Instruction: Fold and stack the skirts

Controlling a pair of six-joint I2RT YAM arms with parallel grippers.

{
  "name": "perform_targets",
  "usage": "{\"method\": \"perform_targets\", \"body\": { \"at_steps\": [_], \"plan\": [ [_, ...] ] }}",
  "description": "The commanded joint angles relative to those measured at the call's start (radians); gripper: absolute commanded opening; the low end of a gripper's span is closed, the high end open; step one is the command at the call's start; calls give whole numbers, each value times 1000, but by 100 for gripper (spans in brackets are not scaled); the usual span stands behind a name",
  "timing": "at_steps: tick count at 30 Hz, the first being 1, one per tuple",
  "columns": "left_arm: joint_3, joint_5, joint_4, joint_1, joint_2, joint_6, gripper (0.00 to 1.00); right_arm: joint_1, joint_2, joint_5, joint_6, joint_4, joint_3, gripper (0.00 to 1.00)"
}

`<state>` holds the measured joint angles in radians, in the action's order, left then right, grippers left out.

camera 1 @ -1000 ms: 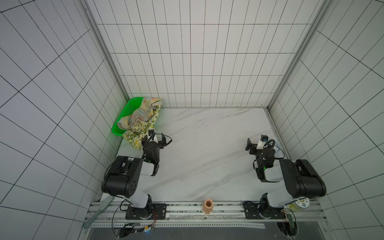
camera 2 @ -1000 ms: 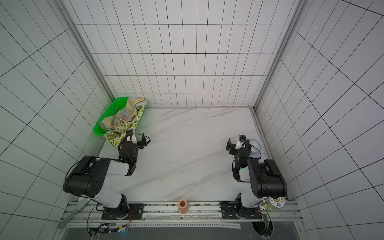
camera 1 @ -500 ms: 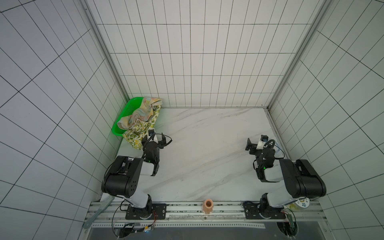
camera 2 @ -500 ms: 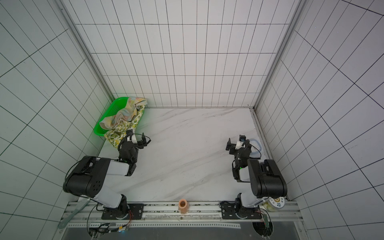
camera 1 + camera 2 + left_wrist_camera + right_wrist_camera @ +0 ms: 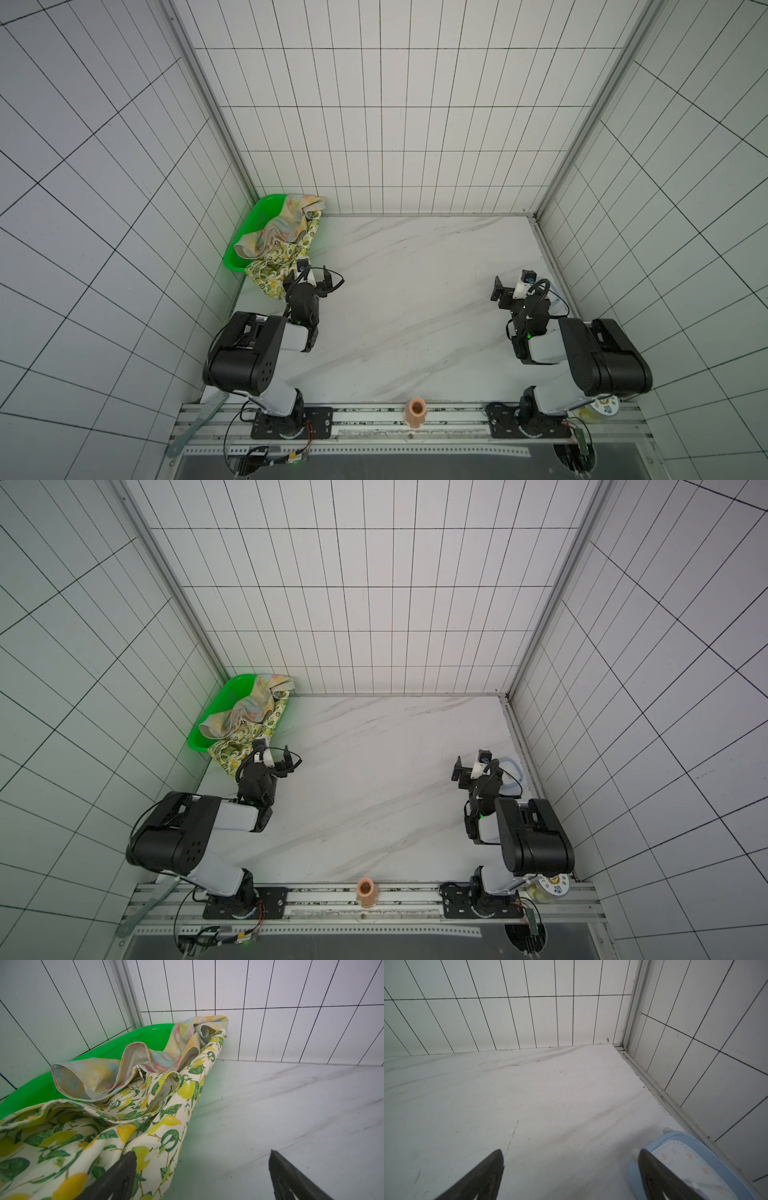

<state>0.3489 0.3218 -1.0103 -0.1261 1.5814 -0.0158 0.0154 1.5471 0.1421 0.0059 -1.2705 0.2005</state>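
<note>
Nothing has moved since the earlier frames: both arms sit where they were, and the cloth lies the same.

The task has barely begun. The pastel skirt (image 5: pixel 282 228) lies crumpled in the green basket (image 5: pixel 252 226) in the far left corner. It sits on top of the lemon skirt (image 5: pixel 272 272), which spills over the basket's near rim onto the tabletop (image 5: pixel 415 291). Neither is spread, folded or stacked, so every step is left: pull each one out, flatten it, fold it, then pile them.

The left end effector (image 5: pixel 316 275) is spread wide and holds nothing. In the left wrist view one finger (image 5: pixel 122 1169) stands over the lemon skirt's hanging edge, but whether it touches the cloth cannot be told. The right end effector (image 5: pixel 571 1151) is also spread and empty, well apart from the skirts on the far side of the tabletop.

Much of the lemon skirt is buried under the pastel one, so its waistband and full outline are hidden. The basket's floor is covered. A blue clock (image 5: pixel 685 1159) beside the right end effector is cut off by a finger and the frame edge.
</note>
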Motion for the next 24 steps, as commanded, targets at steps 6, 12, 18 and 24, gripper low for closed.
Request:
{"method": "perform_targets", "body": {
  "at_steps": [6,12,18,24],
  "plan": [
    [-5,-5,-21,-1,-3,-8,89,9,-3,-4,-1,-9,43,98],
    [9,32,126,-63,-182,-76,74,-32,-217,41,-35,257,104,88],
    [180,17,518,-81,-394,127,74,-69,-338,-81,73,354,159,87],
    [547,-93,876,71,-282,317,78,-108,-289,-115,137,497,267,86]
  ]
}}
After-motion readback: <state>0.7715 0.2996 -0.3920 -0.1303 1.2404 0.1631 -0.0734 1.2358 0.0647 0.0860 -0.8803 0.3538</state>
